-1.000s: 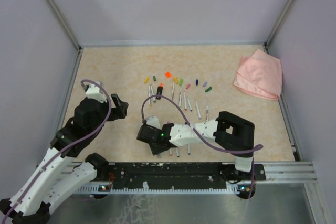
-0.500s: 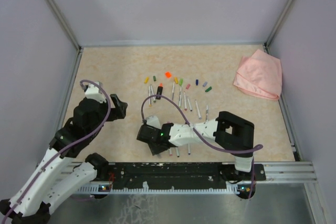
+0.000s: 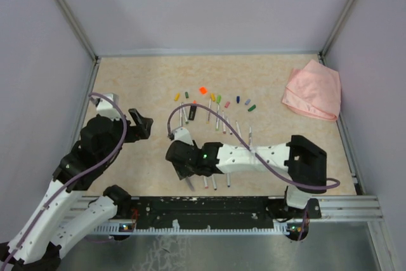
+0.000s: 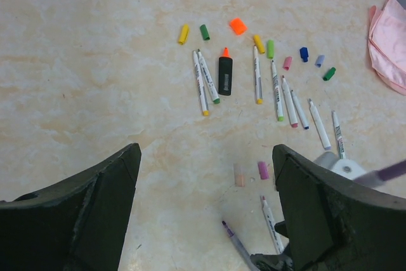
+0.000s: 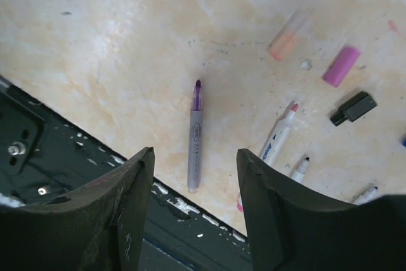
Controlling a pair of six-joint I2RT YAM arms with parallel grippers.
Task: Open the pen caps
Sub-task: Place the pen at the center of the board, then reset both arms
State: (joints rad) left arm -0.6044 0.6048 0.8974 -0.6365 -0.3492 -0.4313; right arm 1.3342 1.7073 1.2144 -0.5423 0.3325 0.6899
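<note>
Lying loose, the caps (image 4: 183, 33) form a row mid-worktop, just beyond the uncapped pens (image 4: 278, 93), with two pinkish ones (image 5: 340, 66) closer to the near edge. The right gripper (image 5: 195, 157) is released, empty, over a purple pen (image 5: 195, 125) at the near edge. The left gripper (image 4: 206, 157) gapes empty near the left edge.

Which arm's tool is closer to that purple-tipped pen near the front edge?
Right. The right tool hangs open directly above the purple-tipped pen, which shows between its fingers in the wrist view. The left tool is off to the pen's left and farther back.
</note>
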